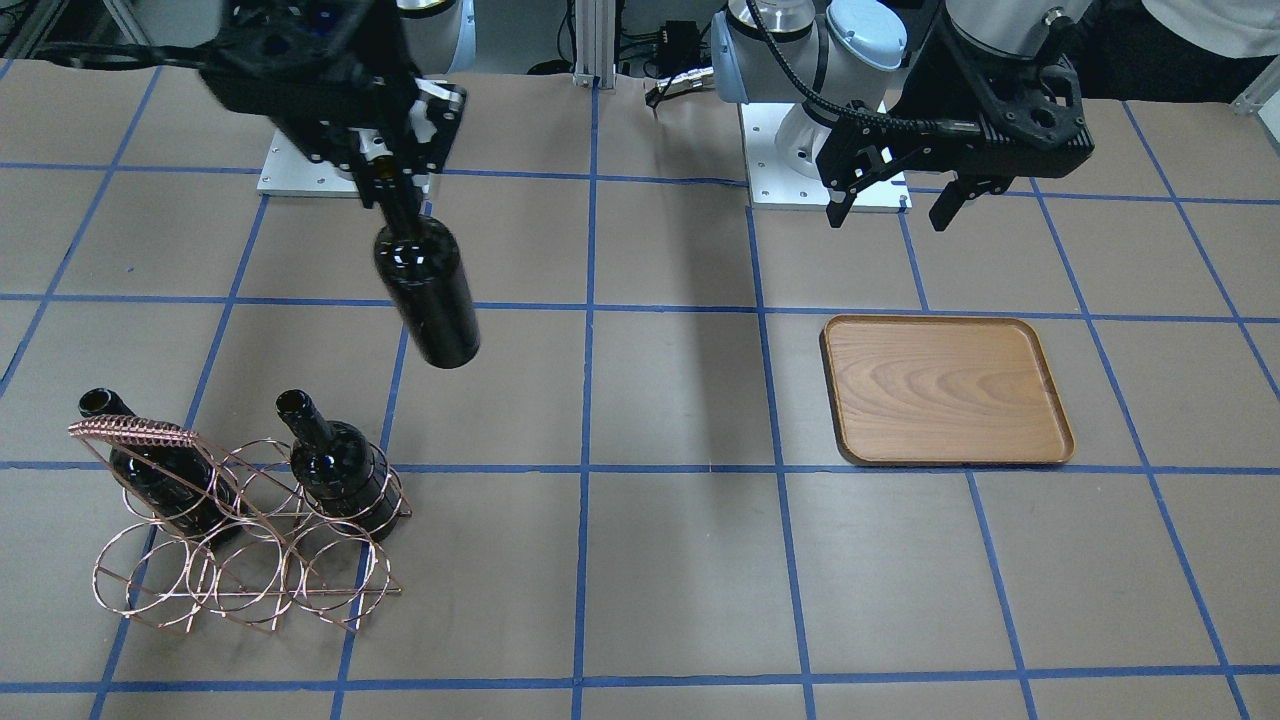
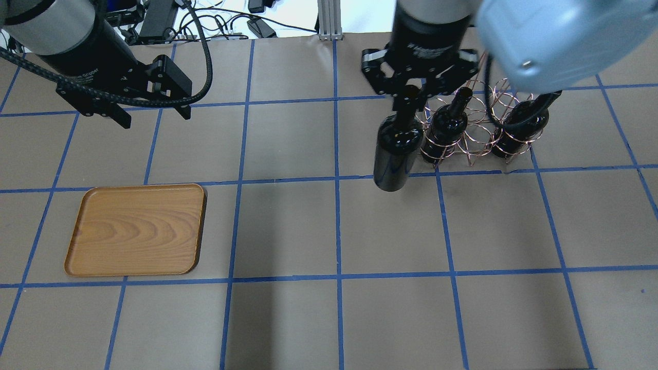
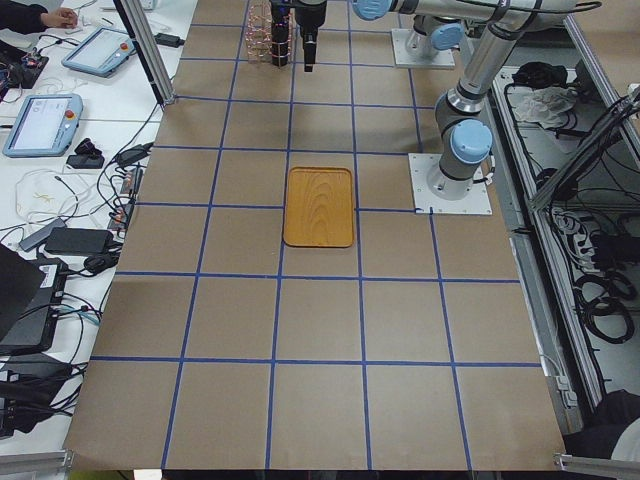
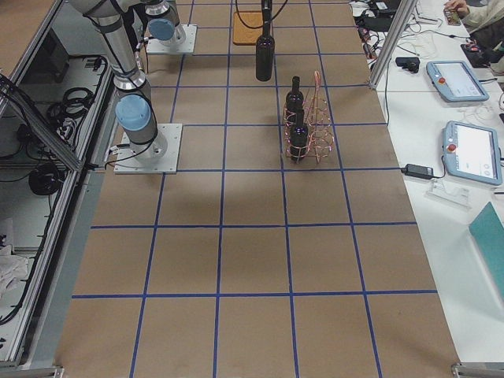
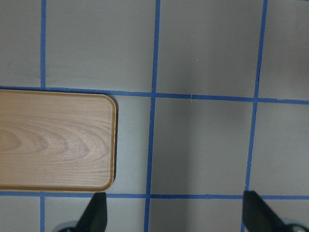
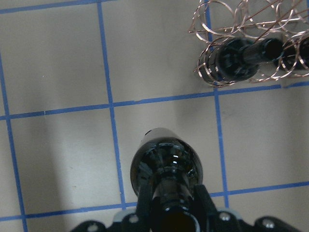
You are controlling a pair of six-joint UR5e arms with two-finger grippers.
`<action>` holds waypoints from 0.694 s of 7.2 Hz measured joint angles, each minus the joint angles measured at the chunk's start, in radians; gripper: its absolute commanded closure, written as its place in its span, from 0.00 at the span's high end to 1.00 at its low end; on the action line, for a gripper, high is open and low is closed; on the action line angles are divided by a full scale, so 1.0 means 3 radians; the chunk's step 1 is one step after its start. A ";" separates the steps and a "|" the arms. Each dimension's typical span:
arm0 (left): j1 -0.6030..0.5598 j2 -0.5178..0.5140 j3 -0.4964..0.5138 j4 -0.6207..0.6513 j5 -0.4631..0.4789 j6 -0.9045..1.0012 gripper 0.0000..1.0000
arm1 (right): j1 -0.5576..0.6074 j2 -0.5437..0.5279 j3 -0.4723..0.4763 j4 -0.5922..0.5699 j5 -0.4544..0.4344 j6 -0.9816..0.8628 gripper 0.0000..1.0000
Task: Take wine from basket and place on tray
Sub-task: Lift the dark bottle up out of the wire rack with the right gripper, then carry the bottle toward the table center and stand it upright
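My right gripper (image 2: 408,98) is shut on the neck of a dark wine bottle (image 2: 395,151), which hangs in the air clear of the basket; it also shows in the front view (image 1: 428,290) and the right wrist view (image 6: 166,166). The copper wire basket (image 2: 480,134) stands on the table beside it and holds two more bottles (image 1: 335,465) (image 1: 160,470). The wooden tray (image 2: 138,229) lies flat and bare on the other side of the table. My left gripper (image 2: 152,114) is open and empty, high above the table near the tray (image 5: 53,140).
The table is brown paper with a blue tape grid. Both arm bases (image 1: 825,185) stand on white plates at the robot's side. Tablets and cables (image 4: 465,83) lie on side benches off the table.
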 measured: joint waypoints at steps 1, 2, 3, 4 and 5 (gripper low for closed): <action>0.0002 0.0000 0.0000 0.0000 -0.0001 0.0000 1.00 | 0.0231 0.0154 0.0050 -0.0183 -0.0029 0.0279 0.21; 0.0003 0.0000 0.0000 0.0000 -0.0001 0.0000 1.00 | 0.0413 0.0323 0.0071 -0.0354 -0.0077 0.0488 0.21; 0.0004 0.0000 0.0000 0.0000 0.0000 0.0000 1.00 | 0.0521 0.0480 0.0080 -0.0537 -0.0106 0.0630 0.22; 0.0004 0.0000 0.0000 0.0000 -0.0001 0.0000 1.00 | 0.0572 0.0592 0.0081 -0.0678 -0.0116 0.0704 0.23; 0.0004 0.0000 0.0000 0.0000 -0.0002 0.0000 1.00 | 0.0600 0.0656 0.0084 -0.0742 -0.0118 0.0734 0.24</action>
